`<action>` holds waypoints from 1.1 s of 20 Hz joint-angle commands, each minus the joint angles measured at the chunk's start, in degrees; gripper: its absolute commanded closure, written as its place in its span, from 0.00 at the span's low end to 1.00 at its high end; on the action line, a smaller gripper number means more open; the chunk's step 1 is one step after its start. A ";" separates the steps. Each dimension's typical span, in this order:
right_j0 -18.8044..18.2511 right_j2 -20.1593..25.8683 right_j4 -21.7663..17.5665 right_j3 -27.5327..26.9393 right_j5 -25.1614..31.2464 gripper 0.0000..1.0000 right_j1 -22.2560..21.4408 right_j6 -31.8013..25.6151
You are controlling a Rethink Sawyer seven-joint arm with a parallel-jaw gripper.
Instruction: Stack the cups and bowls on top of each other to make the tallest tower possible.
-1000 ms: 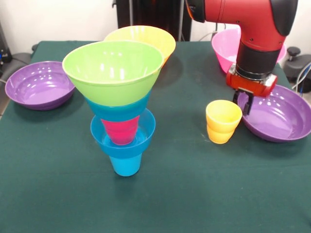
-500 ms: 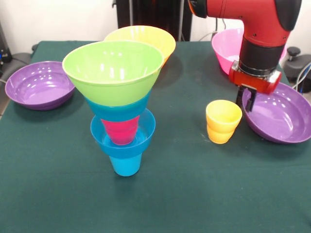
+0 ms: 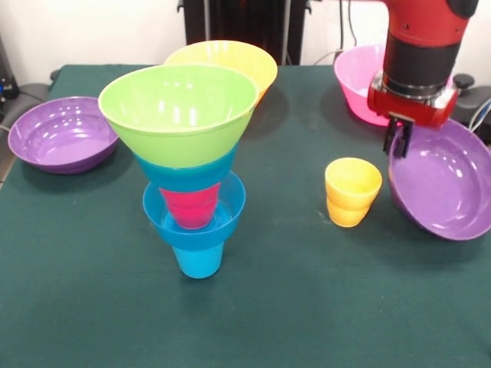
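Gripper clamped on rim of right purple bowl, bowl tilted, gripped edge raised, far side low near table. Red arm descending from top edge, above the bowl's rim.

Yellow cup upright on table, just beside the tilted bowl, apart from it.

Tower standing left of centre: blue cup at bottom, small blue bowl on it, red cup inside that, second blue bowl above, green bowl on top, leaning slightly.

Orange bowl behind tower, partly hidden by green bowl. Pink bowl at far right, behind the arm. Second purple bowl flat on table at left edge, well apart from the tower.
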 commanded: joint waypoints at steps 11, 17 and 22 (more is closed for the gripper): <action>-8.65 13.06 6.44 3.95 10.12 1.00 -14.63 1.64; -11.55 16.73 8.65 8.18 4.71 1.00 -18.53 -0.16; -12.84 17.18 6.63 12.27 -0.98 1.00 -21.84 -1.21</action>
